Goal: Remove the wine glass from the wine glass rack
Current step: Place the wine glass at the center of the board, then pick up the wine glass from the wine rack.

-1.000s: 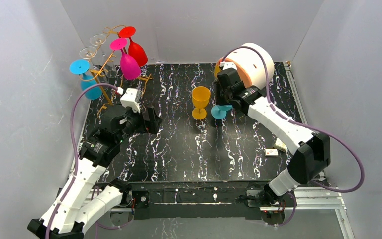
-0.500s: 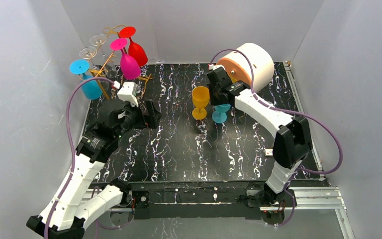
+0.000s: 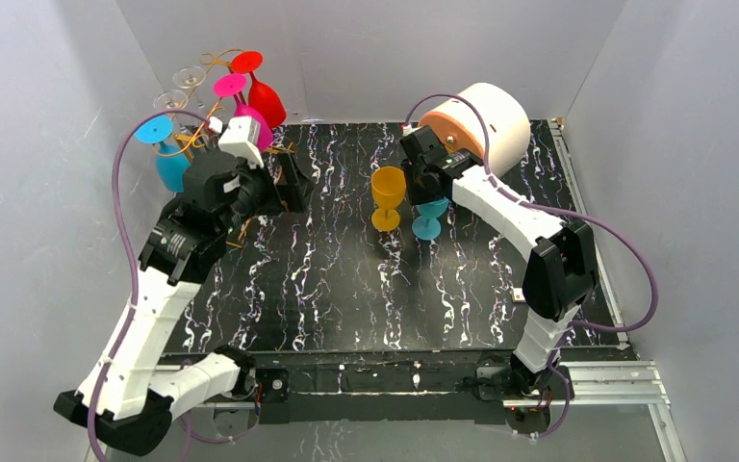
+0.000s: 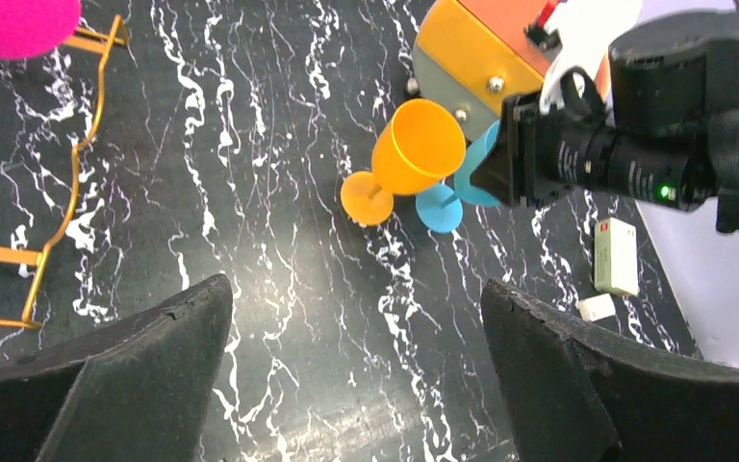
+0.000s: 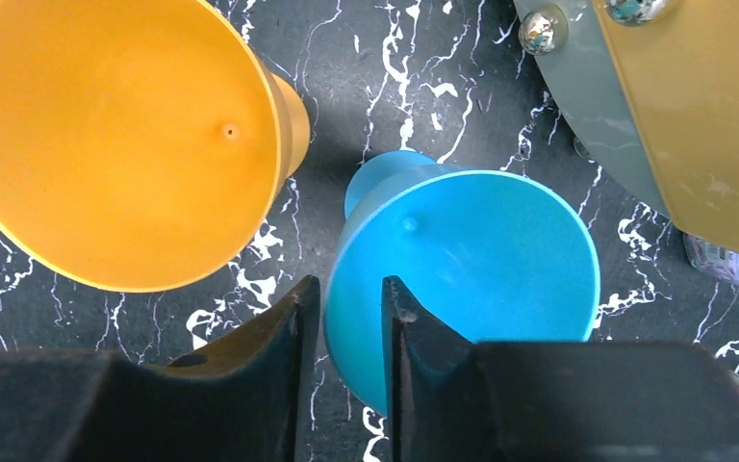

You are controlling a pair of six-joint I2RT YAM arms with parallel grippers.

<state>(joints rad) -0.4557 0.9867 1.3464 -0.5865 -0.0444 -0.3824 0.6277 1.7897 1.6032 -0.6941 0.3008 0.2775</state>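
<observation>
In the top view the rack's (image 3: 214, 60) base is largely hidden by the left arm (image 3: 168, 279). The pink glass (image 4: 14, 24) is cut off at the left wrist view's top edge. The blue glass's (image 5: 462, 269) near rim is covered by the fingers (image 5: 250, 385) of the right pincer (image 5: 350, 294).

Counted seven wine glasses in all: one red glass (image 3: 267, 101), one pink glass (image 3: 229, 85), two clear glasses (image 3: 191, 77), two blue glasses (image 3: 171, 168) and one orange glass (image 3: 388, 188). Saw one gold rack (image 3: 216, 60), one round drum (image 3: 476, 120), two small white boxes (image 4: 616, 255) and two robot arms (image 3: 154, 289).
</observation>
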